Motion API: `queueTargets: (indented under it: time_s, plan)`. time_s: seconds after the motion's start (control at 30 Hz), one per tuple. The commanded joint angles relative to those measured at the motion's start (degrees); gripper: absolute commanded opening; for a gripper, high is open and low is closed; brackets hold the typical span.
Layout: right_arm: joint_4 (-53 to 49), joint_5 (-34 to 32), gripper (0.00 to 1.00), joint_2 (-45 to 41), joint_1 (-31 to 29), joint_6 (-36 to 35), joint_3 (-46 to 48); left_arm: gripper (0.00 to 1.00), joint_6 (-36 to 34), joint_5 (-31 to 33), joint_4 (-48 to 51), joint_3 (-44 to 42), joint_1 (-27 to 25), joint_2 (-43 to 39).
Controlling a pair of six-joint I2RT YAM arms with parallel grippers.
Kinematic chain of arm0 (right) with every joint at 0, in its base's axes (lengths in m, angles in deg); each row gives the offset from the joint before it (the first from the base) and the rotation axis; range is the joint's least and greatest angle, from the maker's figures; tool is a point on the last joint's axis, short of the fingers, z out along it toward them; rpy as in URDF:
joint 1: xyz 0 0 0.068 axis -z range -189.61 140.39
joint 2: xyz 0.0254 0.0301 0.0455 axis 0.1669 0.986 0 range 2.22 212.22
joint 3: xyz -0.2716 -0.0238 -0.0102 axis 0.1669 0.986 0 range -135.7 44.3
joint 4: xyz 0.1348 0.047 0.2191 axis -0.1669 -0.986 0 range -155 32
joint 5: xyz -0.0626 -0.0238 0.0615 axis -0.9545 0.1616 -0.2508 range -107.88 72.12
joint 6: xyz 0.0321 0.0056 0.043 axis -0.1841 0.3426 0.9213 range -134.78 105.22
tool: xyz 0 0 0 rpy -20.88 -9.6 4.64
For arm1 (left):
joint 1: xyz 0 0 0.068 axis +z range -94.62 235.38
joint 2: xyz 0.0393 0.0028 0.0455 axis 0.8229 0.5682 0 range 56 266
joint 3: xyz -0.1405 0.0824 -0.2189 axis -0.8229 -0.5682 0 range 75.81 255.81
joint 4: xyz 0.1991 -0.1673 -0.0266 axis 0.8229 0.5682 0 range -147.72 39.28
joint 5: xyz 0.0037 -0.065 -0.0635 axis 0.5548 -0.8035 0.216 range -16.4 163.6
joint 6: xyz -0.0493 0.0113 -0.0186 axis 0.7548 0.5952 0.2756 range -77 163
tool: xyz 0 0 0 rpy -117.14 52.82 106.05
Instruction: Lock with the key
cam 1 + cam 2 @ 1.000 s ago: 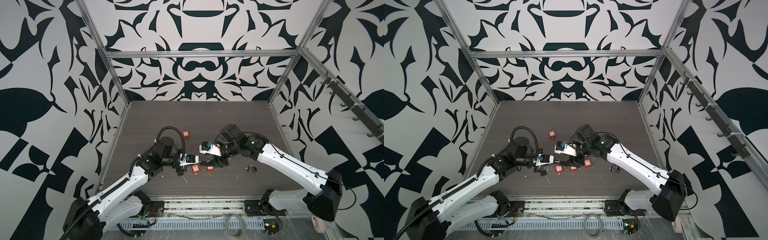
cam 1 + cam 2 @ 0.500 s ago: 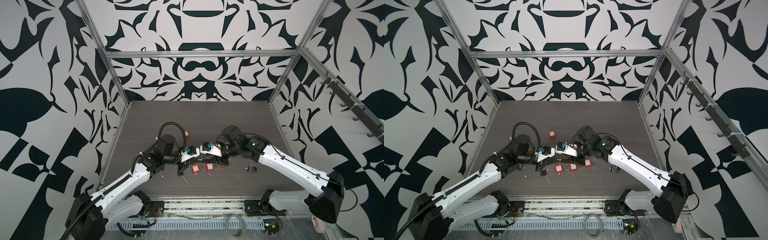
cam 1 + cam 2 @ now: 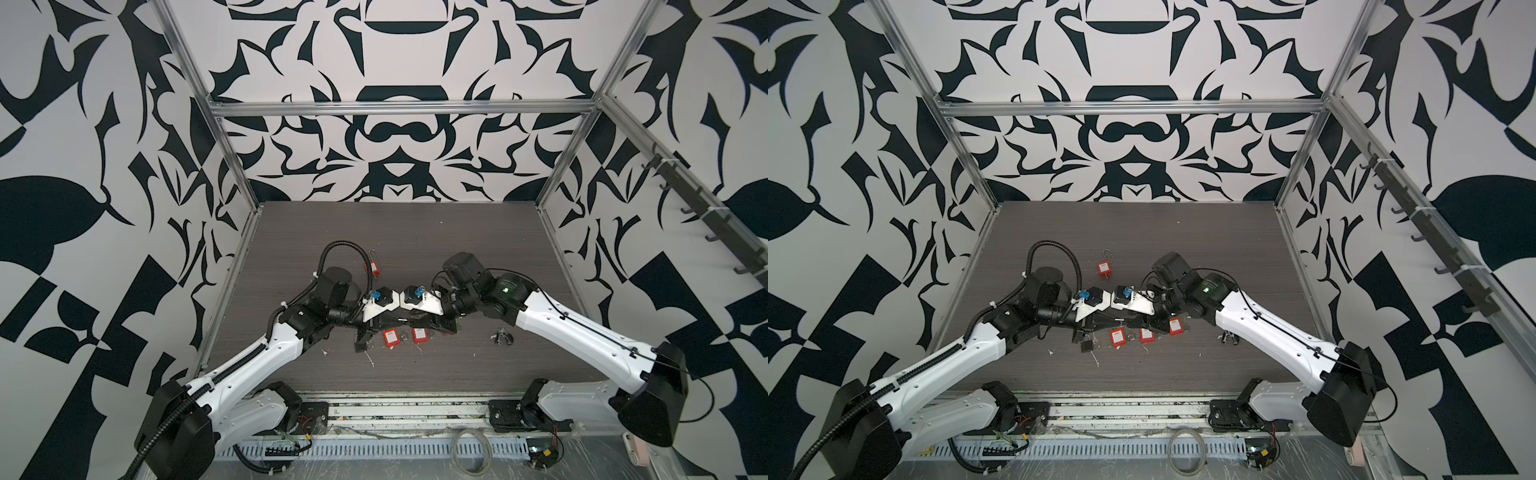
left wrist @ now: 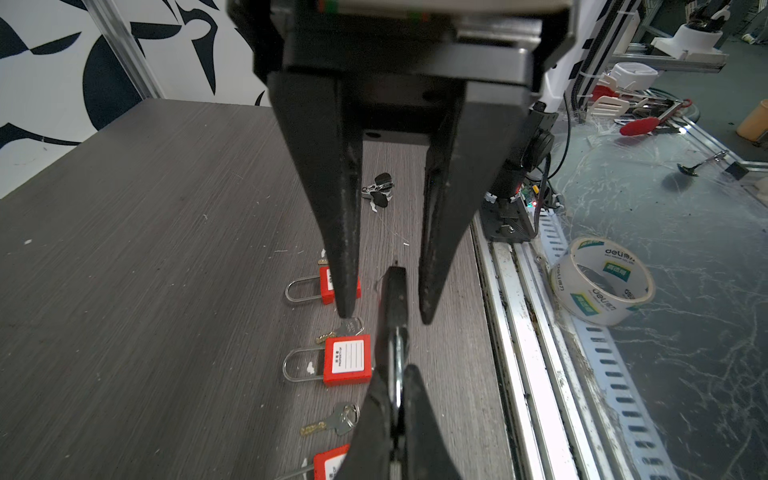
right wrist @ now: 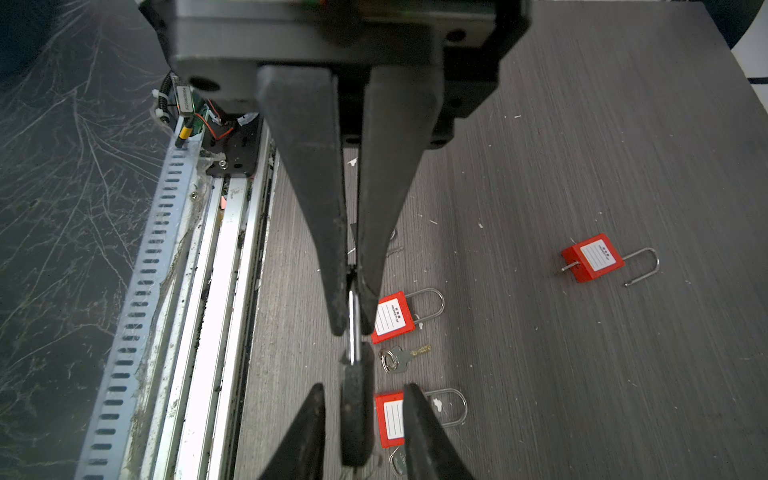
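You've got 4 red padlocks (image 3: pixel 1118 336), 2 loose keys (image 5: pixel 399 357), 1 key bunch (image 3: pixel 1227 337). Both arms stretched low and inward, grippers tip to tip. Your left gripper (image 5: pixel 352 330) is pinched tight on the silver end of a black piece (image 5: pixel 355 415); can't tell key or lock. Right gripper (image 5: pixel 363 388) spread either side of its black end, gaps showing. Three padlocks just beside the jaws.

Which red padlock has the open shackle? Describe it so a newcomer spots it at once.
Start at the dark wood-grain table, where the left arm and right arm meet in the middle. Beyond them, toward the back wall, the lone red padlock lies flat. The row of red padlocks on the near side have shut shackles; this one's is swung open, one leg free.
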Motion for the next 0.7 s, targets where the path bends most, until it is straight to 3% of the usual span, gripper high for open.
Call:
queueTargets:
  time_s: [0.0,0.2,0.47,0.67]
  plan:
    - [-0.07,1.83,0.38,-0.4,-0.34,0.62,0.64,0.0,0.51,-2.55,-1.23,2.1,0.4,0.21]
    - [0.15,2.73,0.33,0.02,-0.34,0.79,0.63,0.0,0.64,-2.97,-1.72,2.03,0.4,0.02]
    - [0.43,3.98,0.15,0.1,-0.33,1.41,0.08,0.0,0.91,-3.62,-1.81,2.0,0.4,0.28]
    - [0.78,4.13,0.07,-0.79,-0.33,1.4,-0.01,0.03,0.87,-2.51,-1.65,2.26,0.37,-0.01]
